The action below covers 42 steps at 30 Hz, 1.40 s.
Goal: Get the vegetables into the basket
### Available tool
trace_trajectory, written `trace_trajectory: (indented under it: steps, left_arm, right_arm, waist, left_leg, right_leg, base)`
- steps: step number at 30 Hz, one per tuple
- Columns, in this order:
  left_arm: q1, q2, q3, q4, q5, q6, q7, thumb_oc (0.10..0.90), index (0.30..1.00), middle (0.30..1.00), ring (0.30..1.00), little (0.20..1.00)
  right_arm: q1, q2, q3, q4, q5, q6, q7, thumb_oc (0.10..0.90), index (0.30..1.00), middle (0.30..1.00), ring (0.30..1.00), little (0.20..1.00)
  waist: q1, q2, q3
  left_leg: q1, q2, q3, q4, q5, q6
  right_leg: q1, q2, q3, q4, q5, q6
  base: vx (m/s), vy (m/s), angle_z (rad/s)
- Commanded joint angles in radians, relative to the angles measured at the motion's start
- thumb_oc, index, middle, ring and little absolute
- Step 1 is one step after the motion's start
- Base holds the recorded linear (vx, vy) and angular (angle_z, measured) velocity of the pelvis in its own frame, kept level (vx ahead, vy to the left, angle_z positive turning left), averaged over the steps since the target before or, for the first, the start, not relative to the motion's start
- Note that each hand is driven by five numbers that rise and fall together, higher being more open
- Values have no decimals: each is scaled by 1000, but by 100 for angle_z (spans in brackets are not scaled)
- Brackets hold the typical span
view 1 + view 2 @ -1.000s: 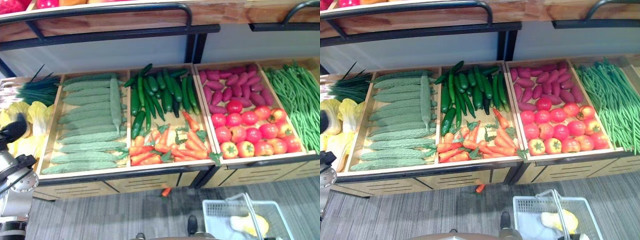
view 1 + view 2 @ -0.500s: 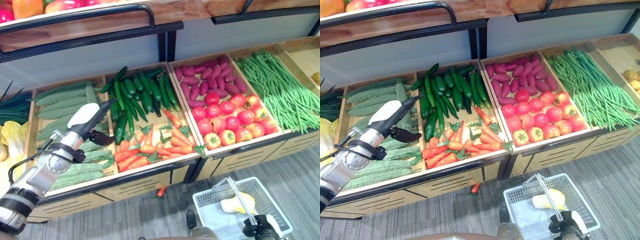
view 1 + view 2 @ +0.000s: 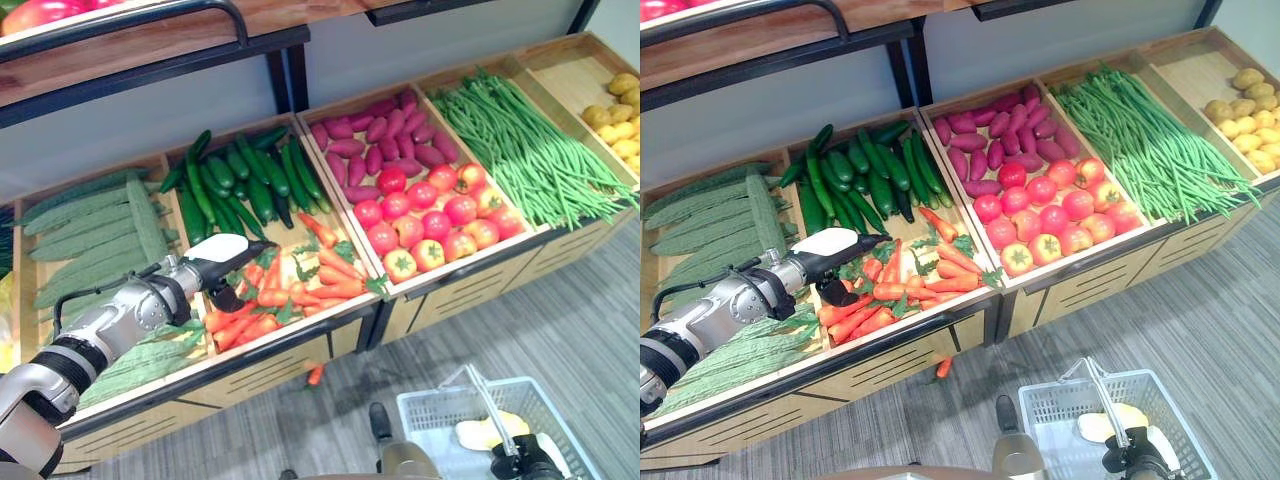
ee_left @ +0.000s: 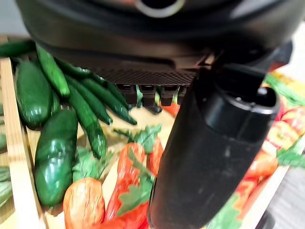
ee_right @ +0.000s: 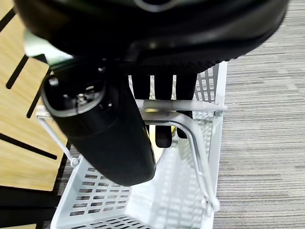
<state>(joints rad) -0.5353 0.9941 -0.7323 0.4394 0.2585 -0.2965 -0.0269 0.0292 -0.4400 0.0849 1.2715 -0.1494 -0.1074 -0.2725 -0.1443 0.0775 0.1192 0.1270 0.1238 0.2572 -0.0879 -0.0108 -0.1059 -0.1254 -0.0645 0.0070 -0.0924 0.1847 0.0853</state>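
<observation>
The left hand (image 3: 222, 266) reaches forward with fingers relaxed, while the right hand (image 5: 119, 124) hangs low, fingers curled.

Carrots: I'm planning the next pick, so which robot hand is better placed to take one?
Left. The left robot hand hovers open over the carrots, while the right robot hand is down at the basket handle, fingers curled around it.

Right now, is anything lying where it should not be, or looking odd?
Yes. One carrot lies on the floor below the stand, apart from the carrots in the bin. Everything else in the stand lies sorted by kind.
</observation>
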Motion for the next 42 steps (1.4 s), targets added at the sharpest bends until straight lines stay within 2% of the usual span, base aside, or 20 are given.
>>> trace_trajectory:
  steps: [1, 6, 14, 15, 16, 18, 19, 20, 21, 24, 26, 28, 29, 31, 33, 35, 42]
  left_arm:
    - [-135, 29, 108, 21, -5, -4, 66, 900, 1000, 1000, 1000, 1000]
    - [-132, -5, 107, 31, -1, 1, 72, 900, 1000, 1000, 1000, 1000]
    - [-128, -9, 81, 2, 17, -5, 60, 900, 1000, 1000, 1000, 1000]
    - [-123, -14, 73, 15, 36, -4, 60, 863, 948, 948, 948, 948]
    - [-112, -22, 66, 29, 45, 0, 52, 635, 629, 629, 629, 629]
    - [-109, -24, 64, 38, 50, -4, 52, 569, 536, 536, 536, 536]
    - [-102, -26, 60, 40, 52, -4, 49, 555, 517, 517, 517, 517]
    - [-82, -39, 55, 59, 65, -3, 40, 571, 539, 539, 539, 539]
    - [-65, -88, 57, 111, 80, 3, 52, 437, 352, 352, 352, 352]
    - [-61, -121, 53, 142, 92, 5, 57, 404, 305, 305, 305, 305]
    - [-56, -153, 45, 182, 124, 13, 69, 420, 327, 327, 327, 327]
    - [-51, -175, 51, 216, 162, 21, 94, 400, 300, 300, 300, 300]
    - [-53, -179, 57, 221, 178, 25, 114, 408, 311, 311, 311, 311]
    - [-60, -185, 80, 220, 194, 29, 156, 492, 429, 429, 429, 429]
    - [-68, -177, 98, 197, 199, 32, 181, 475, 404, 404, 404, 404]
    - [-72, -165, 121, 164, 204, 36, 207, 400, 300, 300, 300, 300]
    - [-81, -97, 198, 41, 190, 34, 260, 400, 300, 300, 300, 300]
  right_arm:
    - [-43, -60, 15, -6, 12, -28, -25, 400, 300, 300, 300, 300]
    - [-47, -57, 25, -9, 6, -24, -27, 400, 300, 300, 300, 300]
    - [-52, -57, 31, 3, 3, -21, -24, 400, 300, 300, 300, 300]
    - [-52, -55, 32, 2, 3, -21, -23, 400, 300, 300, 300, 300]
    - [-48, -51, 35, 4, 1, -20, -21, 400, 300, 300, 300, 300]
    - [-47, -51, 34, 5, 2, -21, -21, 400, 300, 300, 300, 300]
    - [-45, -50, 34, 6, 1, -20, -22, 400, 300, 300, 300, 300]
    - [-40, -48, 33, 3, 1, -21, -20, 400, 300, 300, 300, 300]
    - [-42, -45, 36, 10, 4, -21, -21, 400, 300, 300, 300, 300]
    - [-47, -43, 37, 15, 6, -20, -21, 400, 300, 300, 300, 300]
    - [-50, -42, 42, 13, 6, -22, -23, 400, 300, 300, 300, 300]
    - [-50, -42, 44, 11, 5, -23, -26, 400, 300, 300, 300, 300]
    - [-51, -42, 45, 13, 3, -24, -29, 400, 300, 300, 300, 300]
    - [-49, -39, 45, 14, 1, -25, -34, 400, 300, 300, 300, 300]
    - [-46, -38, 44, 13, -2, -26, -39, 400, 300, 300, 300, 300]
    - [-46, -34, 40, 16, 0, -26, -47, 400, 300, 300, 300, 300]
    - [-35, -30, 36, 0, -2, -28, -54, 400, 300, 300, 300, 300]
  waist:
    - [1, -55, -40]
    - [-4, -53, -39]
    - [-2, -47, -37]
    - [-3, -47, -36]
    - [-4, -48, -34]
    - [-5, -48, -33]
    - [-5, -49, -33]
    - [-7, -52, -32]
    - [-10, -55, -28]
    - [-12, -56, -27]
    - [-14, -57, -24]
    - [-14, -59, -23]
    - [-13, -60, -24]
    - [-9, -62, -26]
    - [-7, -63, -27]
    - [-2, -63, -29]
    - [6, -67, -39]
  left_leg:
    - [-30, 33, -41, 1, 35, -34]
    - [-28, 36, -37, 1, 33, -34]
    - [-19, 34, -34, 1, 29, -33]
    - [-18, 34, -33, 1, 28, -33]
    - [-15, 33, -33, 1, 25, -31]
    - [-14, 33, -32, 1, 25, -31]
    - [-12, 32, -30, 1, 23, -31]
    - [-9, 32, -27, 1, 21, -30]
    - [-8, 30, -25, 1, 20, -29]
    - [-7, 30, -24, 1, 20, -28]
    - [-5, 29, -20, 1, 18, -28]
    - [-4, 31, -17, 1, 18, -27]
    - [-4, 31, -17, 1, 18, -28]
    - [-6, 32, -21, 1, 20, -28]
    - [-8, 32, -25, 1, 21, -28]
    - [-10, 31, -29, 1, 22, -28]
    - [-8, 30, -39, 1, 22, -28]
  right_leg:
    - [52, -106, -3, 5, -22, 121]
    - [52, -101, 1, 5, -26, 116]
    - [60, -99, 3, 5, -32, 115]
    - [62, -100, 2, 5, -33, 115]
    - [65, -100, 1, 5, -33, 114]
    - [65, -100, 2, 5, -33, 114]
    - [66, -100, 3, 5, -33, 114]
    - [65, -99, 5, 5, -33, 114]
    - [65, -99, 9, 5, -32, 114]
    - [65, -99, 12, 5, -31, 114]
    - [63, -99, 16, 5, -29, 114]
    - [62, -99, 18, 5, -28, 113]
    - [63, -99, 16, 5, -29, 113]
    - [66, -99, 11, 5, -30, 112]
    - [68, -100, 7, 5, -31, 112]
    - [71, -102, 0, 5, -33, 112]
    - [82, -106, -10, 5, -36, 113]
  base:
    - [0, 0, 0]
    - [0, 0, 0]
    - [0, 0, 0]
    - [0, 0, 0]
    - [0, 0, 0]
    - [0, 0, 0]
    - [0, 0, 0]
    - [-6, 8, -7]
    - [-11, 5, -9]
    - [-12, 2, -6]
    - [-21, 6, -9]
    - [-20, 0, -8]
    - [-13, -9, -6]
    - [0, 0, 0]
    - [0, 0, 0]
    - [-5, -2, 2]
    - [0, -4, 5]
